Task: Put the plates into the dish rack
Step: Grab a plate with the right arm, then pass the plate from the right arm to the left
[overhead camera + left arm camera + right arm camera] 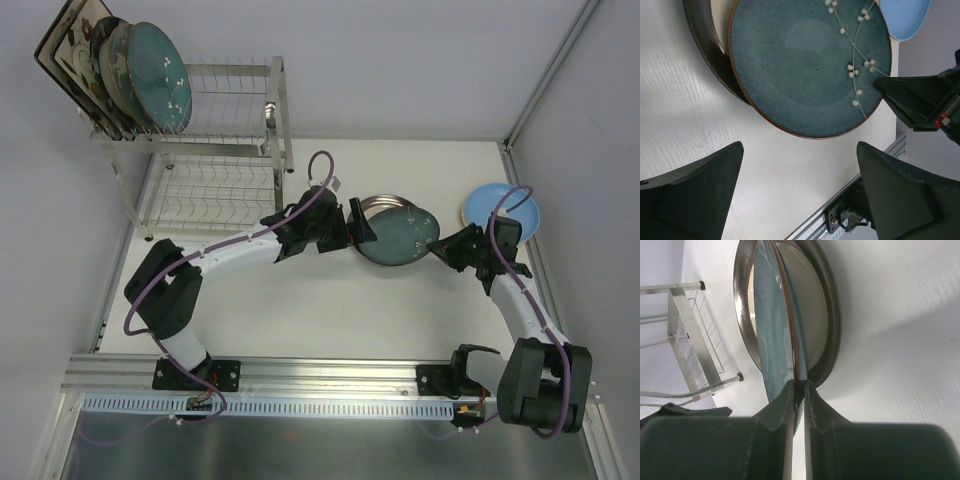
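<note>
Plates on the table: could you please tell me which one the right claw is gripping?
The dark teal plate with white blossoms: the right claw pinches its rim, over the dark-rimmed cream plate. The light blue plate lies apart, ungripped.

Bright light, soft shadows; right tool (799, 386) seems blurred close up.

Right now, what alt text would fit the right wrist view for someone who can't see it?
The right end effector is shut on the rim of a teal plate, seen almost edge-on, with a dark-rimmed cream plate right behind it on the white table. The rack stands at the left edge.
</note>
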